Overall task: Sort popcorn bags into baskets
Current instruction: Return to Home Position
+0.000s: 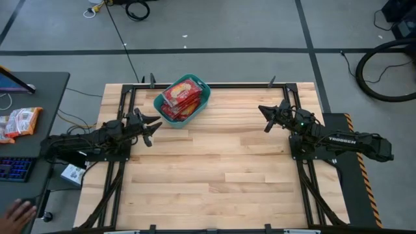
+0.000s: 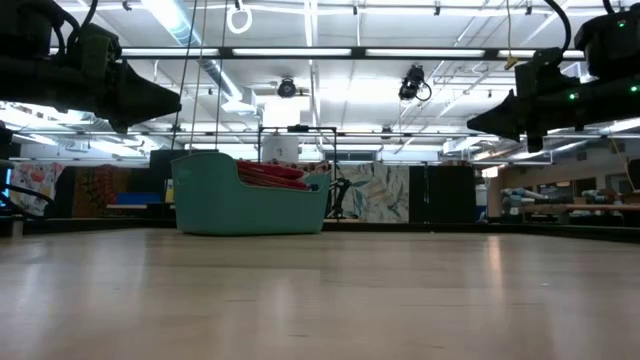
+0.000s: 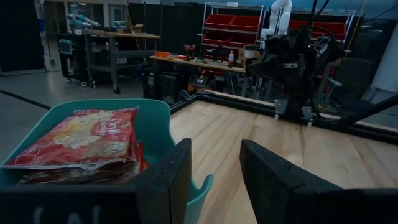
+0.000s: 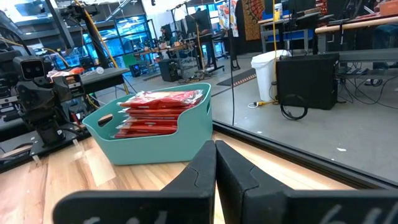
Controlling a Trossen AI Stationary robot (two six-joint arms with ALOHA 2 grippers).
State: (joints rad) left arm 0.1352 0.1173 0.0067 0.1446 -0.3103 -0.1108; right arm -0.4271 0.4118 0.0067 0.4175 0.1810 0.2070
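Red popcorn bags point(image 1: 182, 97) stacked in teal tub point(image 1: 207, 92) at surface point(image 1: 221, 175) far edge. Near it, left tool point(image 1: 153, 129): fingers apart, empty. The right tool point(image 1: 266, 118) is well apart, fingers together, empty. High view shows snack packets point(image 1: 19, 121) on side desk point(image 1: 45, 88), person's hand point(image 1: 18, 213).

From above, the light falls bright and even on the wooden table point(image 1: 221, 162), and shadows around the teal tub point(image 1: 182, 101) are soft and faint. At table height the ceiling strip lights point(image 2: 310, 52) glare above the tub, turning my left arm point(image 2: 90, 80) and right arm point(image 2: 560, 95) into black shapes (little detail shows on them). A pale sheen lies on the boards in front of the tub. My left wrist sees a dim room beyond the tub, and the top popcorn bag point(image 3: 81, 140) catches a dull shine.
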